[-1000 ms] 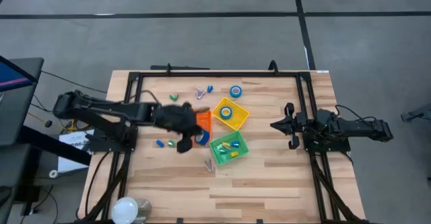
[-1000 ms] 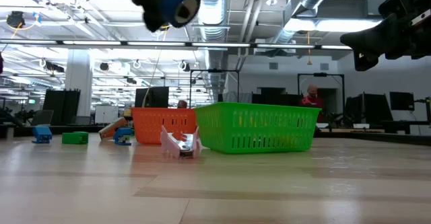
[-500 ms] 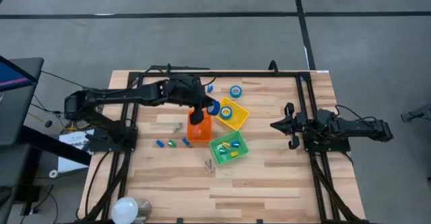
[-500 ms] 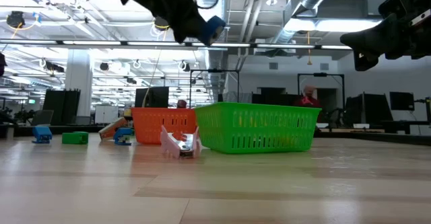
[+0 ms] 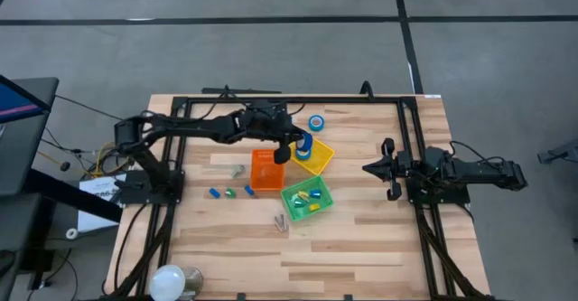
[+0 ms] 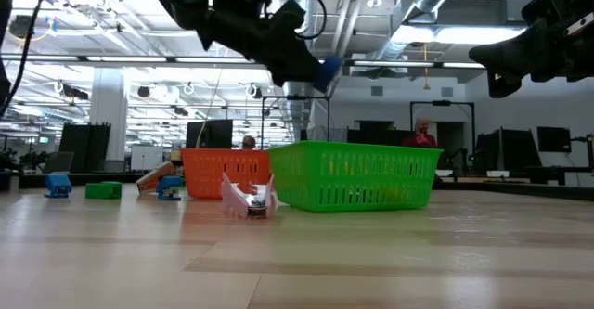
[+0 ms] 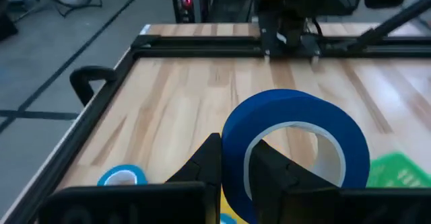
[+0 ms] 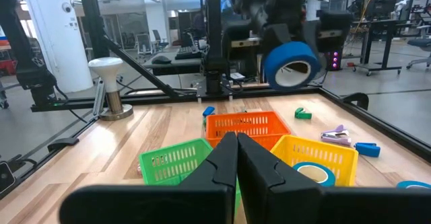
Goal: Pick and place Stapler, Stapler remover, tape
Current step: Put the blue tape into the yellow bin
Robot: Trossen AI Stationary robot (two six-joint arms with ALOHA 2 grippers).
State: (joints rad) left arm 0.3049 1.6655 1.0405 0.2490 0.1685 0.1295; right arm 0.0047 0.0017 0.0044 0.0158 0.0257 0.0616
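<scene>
**High view: left gripper with tape roll above the yellow bin**

We record the left gripper [image 5: 296, 145] raised over the far left edge of the yellow plastic mesh bin [image 5: 321, 159], its two dark fingers [image 7: 202, 162] closed narrowly on a round roll of blue tape with a white core [image 7: 296, 150]. In the left wrist view one finger lies outside the roll's wall and the other inside the core, so the wall sits pinched between them and the roll stands on edge.

We also list:
- a second blue tape roll lying in the yellow bin [image 8: 315, 173];
- a third blue roll on the wooden table [image 5: 361, 238], just beyond the yellow bin [image 5: 316, 122];
- an orange mesh bin [image 5: 265, 172] and a green mesh bin [image 5: 305, 198] beside the yellow one.

The right gripper [image 5: 386, 168] waits well apart at the table's right side, fingers pressed together, holding nothing.
</scene>
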